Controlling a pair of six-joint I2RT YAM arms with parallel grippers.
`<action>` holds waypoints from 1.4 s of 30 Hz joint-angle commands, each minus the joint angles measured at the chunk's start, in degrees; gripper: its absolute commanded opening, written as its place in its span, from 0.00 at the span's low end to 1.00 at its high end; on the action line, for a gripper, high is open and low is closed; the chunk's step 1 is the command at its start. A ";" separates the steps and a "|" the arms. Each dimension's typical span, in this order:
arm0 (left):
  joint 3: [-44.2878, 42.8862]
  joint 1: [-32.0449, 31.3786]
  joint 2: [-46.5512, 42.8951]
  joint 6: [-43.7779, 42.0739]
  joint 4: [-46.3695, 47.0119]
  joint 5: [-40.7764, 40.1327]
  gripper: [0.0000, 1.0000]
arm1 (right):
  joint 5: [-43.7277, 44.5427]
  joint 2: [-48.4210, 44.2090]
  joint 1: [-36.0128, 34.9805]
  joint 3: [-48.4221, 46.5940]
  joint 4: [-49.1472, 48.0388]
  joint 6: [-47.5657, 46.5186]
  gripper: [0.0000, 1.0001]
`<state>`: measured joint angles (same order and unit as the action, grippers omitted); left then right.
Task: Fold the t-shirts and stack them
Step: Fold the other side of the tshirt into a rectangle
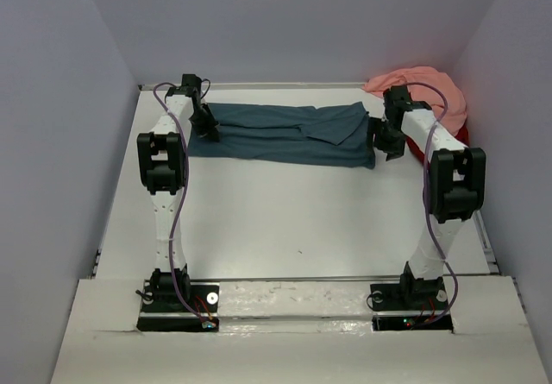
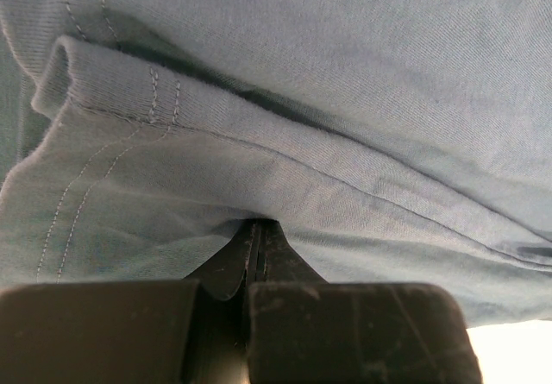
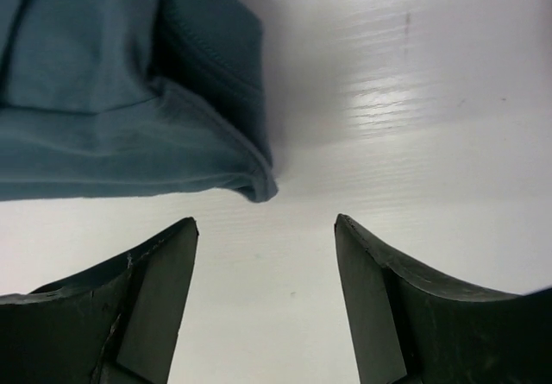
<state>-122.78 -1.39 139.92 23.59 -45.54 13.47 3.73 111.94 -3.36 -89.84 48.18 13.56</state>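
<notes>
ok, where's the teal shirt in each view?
Top external: teal shirt lies across the far middle of the table.
Left wrist: the shirt fills the frame; a fold is pinched in the shut left hand.
Right wrist: upper left, its corner just beyond the open right hand, not touching.
Shared landmark: the white table, only a bright sliver in the left wrist view.

Left pincer (image 2: pixel 256 250) clamped on blue shirt (image 2: pixel 362 82), jaws pressed together with cloth bunched at the tips. Folded hem (image 2: pixel 112 108) with double stitching runs across upper left. Sliver of white worktop (image 2: pixel 517 354) bottom right.
</notes>
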 commanded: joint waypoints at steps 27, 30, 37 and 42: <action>1.76 0.86 0.53 -1.71 -0.96 -2.93 0.00 | -24.65 12.69 -6.92 -21.34 -2.83 15.17 0.54; 1.84 0.86 0.45 -1.71 -1.04 -2.93 0.00 | -22.81 12.43 -7.98 -19.50 -2.83 15.62 0.54; 2.02 0.86 0.44 -1.80 -0.87 -2.93 0.00 | -20.17 11.11 -7.98 -16.60 -2.83 15.53 0.54; 2.02 0.86 0.53 -1.71 -0.87 -2.93 0.00 | -19.37 10.84 -7.98 -15.36 -2.92 15.53 0.53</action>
<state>-122.69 -1.37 139.92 23.57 -45.43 13.50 -17.26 124.31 -11.33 -105.86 47.00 28.62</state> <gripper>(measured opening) 0.014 0.536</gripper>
